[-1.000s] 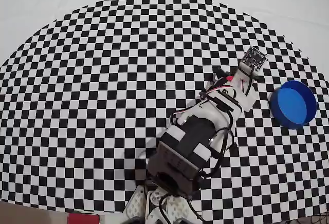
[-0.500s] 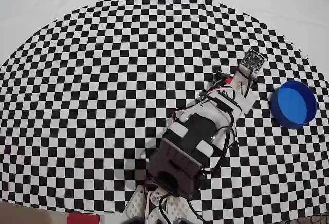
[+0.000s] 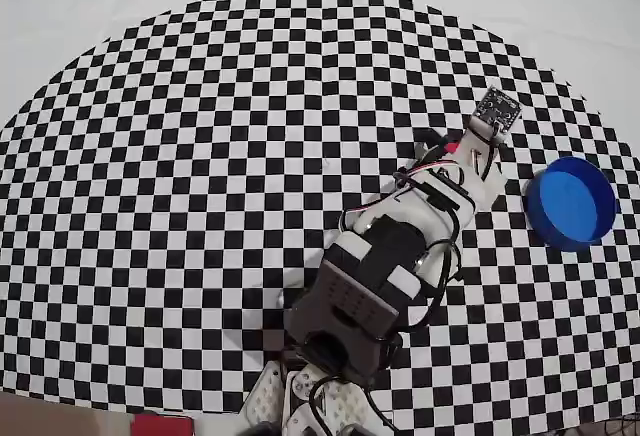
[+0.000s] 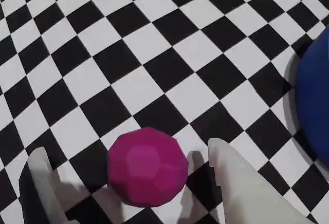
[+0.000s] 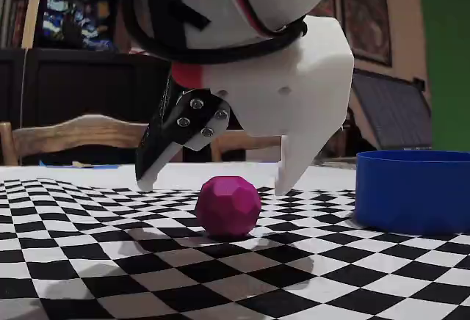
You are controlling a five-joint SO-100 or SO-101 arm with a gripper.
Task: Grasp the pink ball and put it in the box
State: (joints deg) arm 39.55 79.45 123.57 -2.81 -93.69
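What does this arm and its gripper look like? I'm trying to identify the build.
White printed shells with black motor blocks, loose black, white and red cables along the arm, and a small circuit board at the tip. The gripper has one white finger and one dark finger with screws.

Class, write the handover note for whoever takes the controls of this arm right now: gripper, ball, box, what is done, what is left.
Gripper: open, fingers either side of the pink ball, tips just above the checkered cloth; nothing gripped.
Ball: on the cloth between the fingers, a gap visible on each side in the wrist view.
Box: blue and round, on the cloth to the right of the gripper in the overhead view; its inside looks empty there.
Done: gripper lined up on the ball.
Left: lower a little if needed, close, lift, carry to the box, release.
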